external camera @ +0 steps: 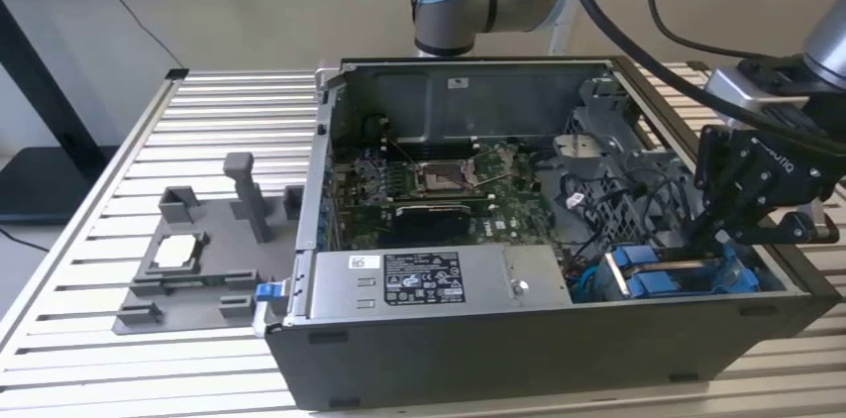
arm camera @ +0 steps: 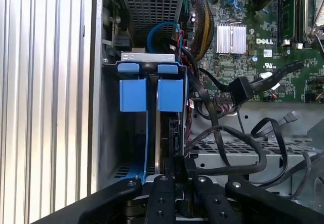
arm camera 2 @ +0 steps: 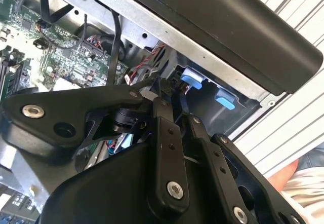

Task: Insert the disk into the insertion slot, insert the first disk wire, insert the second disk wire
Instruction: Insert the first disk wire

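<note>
Slatted metal table [external camera: 106, 141] underneath, with the open computer case [external camera: 529, 359] sitting on it. The gripper [arm camera: 175, 167] hangs over the case's corner drive bay, and its own black linkage blocks a lot in both wrist views. Its fingers [arm camera: 178, 164] look drawn tight together, but whether they actually pinch anything is hidden. In the first wrist view the disk [arm camera: 169, 127] stands on edge inside that bay in its blue carrier, near end right at the fingertips. Loose black cables [arm camera: 238, 89] lie inside the case beside the bay, plugs hard to make out.
</note>
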You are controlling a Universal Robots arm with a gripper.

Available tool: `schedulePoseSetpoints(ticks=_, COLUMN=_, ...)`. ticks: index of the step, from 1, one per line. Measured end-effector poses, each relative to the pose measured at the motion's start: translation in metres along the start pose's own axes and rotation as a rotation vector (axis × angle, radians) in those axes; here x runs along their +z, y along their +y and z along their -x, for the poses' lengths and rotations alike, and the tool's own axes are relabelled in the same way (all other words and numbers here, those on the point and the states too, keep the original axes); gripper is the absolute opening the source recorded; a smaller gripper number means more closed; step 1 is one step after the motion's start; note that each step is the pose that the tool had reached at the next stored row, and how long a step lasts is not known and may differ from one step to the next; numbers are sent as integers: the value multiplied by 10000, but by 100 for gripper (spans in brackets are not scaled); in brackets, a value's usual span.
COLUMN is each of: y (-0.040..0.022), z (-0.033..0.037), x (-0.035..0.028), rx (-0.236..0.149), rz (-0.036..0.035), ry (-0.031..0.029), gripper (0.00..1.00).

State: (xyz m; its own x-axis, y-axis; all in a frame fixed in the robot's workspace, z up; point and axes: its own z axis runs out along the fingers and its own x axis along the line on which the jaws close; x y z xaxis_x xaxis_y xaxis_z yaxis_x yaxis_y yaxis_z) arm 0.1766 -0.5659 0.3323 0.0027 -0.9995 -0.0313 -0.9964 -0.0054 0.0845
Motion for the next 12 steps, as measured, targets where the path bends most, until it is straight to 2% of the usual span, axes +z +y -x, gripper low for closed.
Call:
schedulePoseSetpoints(ticks=8, y=-1, z=-5, x=17, rx=-1, rz=1, ry=-31, gripper=20)
schedulePoseSetpoints(ticks=9, y=0, z=-5, x=14, rx=0, rz=1, ry=-22, gripper=27)
schedulePoseSetpoints(ticks=12, y=3, z=-4, x=-30, rx=0, rz=1, ry=-18, gripper=27)
